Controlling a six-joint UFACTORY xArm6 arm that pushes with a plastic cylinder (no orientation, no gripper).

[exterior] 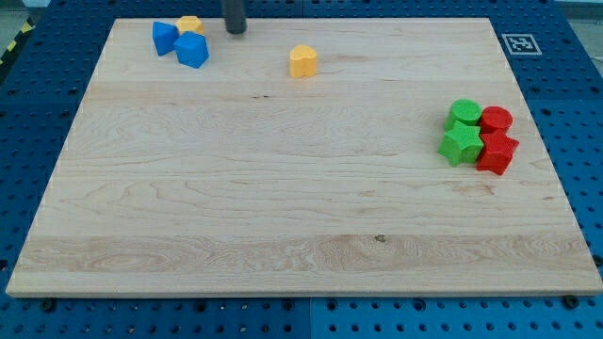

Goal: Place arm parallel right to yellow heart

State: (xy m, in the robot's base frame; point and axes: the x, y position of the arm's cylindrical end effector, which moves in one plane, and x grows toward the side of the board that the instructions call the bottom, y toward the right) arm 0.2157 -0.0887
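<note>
My tip (pixel 235 32) touching nothing, just right of a yellow block (pixel 191 24) — yellow heart (pixel 302 61) further right, apart.

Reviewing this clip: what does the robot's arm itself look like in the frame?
Only the straight dark rod shows, entering from the view's top edge. It is a plain dark grey cylinder down to my tip. No cables, markings or pincer are visible; the rest of the arm is out of frame.

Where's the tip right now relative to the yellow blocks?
My tip is at the view's top, left of centre, between the two yellow blocks: just right of the one beside the blue blocks, and well left of the lone one.
</note>
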